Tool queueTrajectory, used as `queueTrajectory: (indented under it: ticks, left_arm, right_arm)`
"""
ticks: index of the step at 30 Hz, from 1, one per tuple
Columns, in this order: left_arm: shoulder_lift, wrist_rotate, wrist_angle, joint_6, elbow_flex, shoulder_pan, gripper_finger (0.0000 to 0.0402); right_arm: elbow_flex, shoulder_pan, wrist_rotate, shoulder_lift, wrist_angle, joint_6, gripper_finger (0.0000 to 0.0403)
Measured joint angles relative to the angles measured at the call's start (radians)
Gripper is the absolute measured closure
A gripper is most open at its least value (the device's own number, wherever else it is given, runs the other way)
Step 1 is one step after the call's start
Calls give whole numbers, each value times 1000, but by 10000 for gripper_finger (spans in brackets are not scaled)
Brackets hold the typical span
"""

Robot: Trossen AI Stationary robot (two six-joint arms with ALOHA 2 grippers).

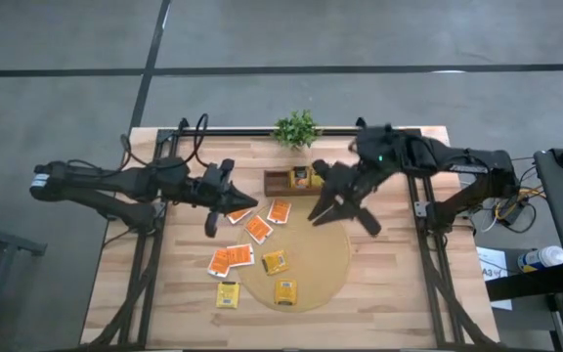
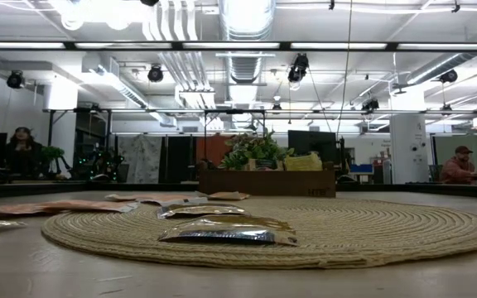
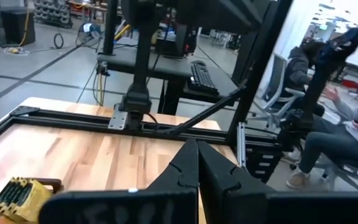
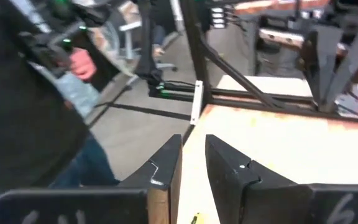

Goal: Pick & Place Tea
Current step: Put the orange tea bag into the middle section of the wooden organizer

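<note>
Left gripper (image 3: 197, 163) pressed closed, right gripper (image 4: 192, 163) narrowly parted (empty), tea packets (image 1: 257, 228) in overhead and low views.

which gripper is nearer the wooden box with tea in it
Right. The right gripper hangs just in front of the wooden box, toward its right end. The left gripper is farther off, to the box's left, over the orange-red packets.

One camera looks straight down on my table (image 1: 379, 293); another sits at tabletop level; both share the mat (image 1: 323, 256).

Grey floor (image 1: 66, 59) w/ dark seams; ceiling ducts (image 2: 247, 33), strip lights.
</note>
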Motion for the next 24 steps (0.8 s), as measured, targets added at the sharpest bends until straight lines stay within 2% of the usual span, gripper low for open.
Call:
queueTrajectory:
  ticks: [5,10,19,24]
  left_arm:
    - [-26,-7,-37,30,0,-37,401]
    - [-46,-9,-75,58,0,-59,401]
    - [-68,-15,-72,76,0,-80,401]
    - [-85,-44,-91,72,0,-98,401]
  right_arm:
    - [-1,116,198,14,16,122,335]
    - [-3,211,328,64,6,253,326]
    - [-2,299,356,219,-30,267,276]
    - [-2,315,378,297,-168,237,257]
